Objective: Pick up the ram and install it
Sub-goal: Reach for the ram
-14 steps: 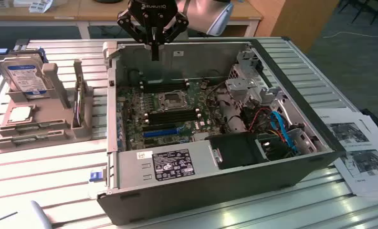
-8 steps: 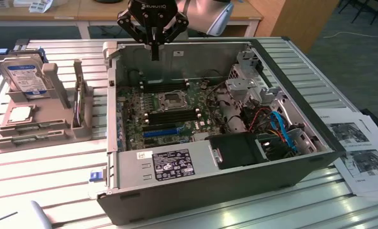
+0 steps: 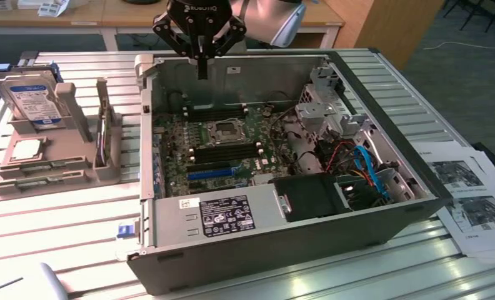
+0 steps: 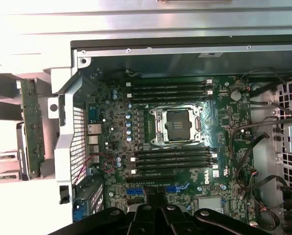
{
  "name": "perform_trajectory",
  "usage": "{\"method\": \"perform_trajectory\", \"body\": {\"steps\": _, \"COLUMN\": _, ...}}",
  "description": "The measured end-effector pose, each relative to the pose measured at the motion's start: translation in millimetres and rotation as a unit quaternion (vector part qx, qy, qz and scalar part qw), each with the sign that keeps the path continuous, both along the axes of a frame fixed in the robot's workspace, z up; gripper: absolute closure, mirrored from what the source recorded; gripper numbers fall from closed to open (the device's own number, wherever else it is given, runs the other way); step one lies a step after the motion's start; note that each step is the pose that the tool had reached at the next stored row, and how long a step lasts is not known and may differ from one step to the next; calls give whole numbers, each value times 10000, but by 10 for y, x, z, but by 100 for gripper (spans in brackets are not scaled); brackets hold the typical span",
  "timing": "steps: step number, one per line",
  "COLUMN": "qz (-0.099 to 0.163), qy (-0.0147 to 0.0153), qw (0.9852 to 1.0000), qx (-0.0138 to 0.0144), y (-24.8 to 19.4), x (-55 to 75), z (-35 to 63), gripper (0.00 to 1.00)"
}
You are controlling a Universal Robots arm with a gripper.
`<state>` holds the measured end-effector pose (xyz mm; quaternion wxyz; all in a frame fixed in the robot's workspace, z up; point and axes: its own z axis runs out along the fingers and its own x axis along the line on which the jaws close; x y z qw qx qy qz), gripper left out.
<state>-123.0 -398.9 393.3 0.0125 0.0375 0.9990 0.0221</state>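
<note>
In the exterior view, your gripper (image 3: pixel 202 70) hangs high above the motherboard in the open computer case (image 3: pixel 314 250), fingers pinched narrow with nothing between them. The ram (image 3: pixel 105 134) stands on edge in the grey holder (image 3: pixel 55 184) near the table's edge on the exterior view's left. I judge it is kept upright so its top edge can be pinched. The case lies on its side, so the motherboard (image 3: pixel 222 150) faces up. The slatted white table (image 3: pixel 64 231) carries printed sheets (image 3: pixel 472 200) at the opposite edge, with wooden desks and carpet beyond.

In the wrist view, you look straight down. The ram (image 4: pixel 31 127) sits just outside the case wall. The black memory slots (image 4: pixel 170 159) beside the processor socket (image 4: pixel 178 125) look empty.
</note>
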Motion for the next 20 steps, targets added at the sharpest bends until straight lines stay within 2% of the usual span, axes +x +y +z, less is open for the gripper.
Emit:
{"method": "perform_trajectory", "body": {"steps": 9, "qz": 1, "qy": 0, "qw": 10000, "qx": 0, "y": 0, "x": -129, "z": 0, "gripper": 90}}
{"method": "perform_trajectory", "body": {"steps": 20, "qz": 1, "qy": 0, "qw": 10000, "qx": 1, "y": 0, "x": -358, "z": -1, "gripper": 90}}
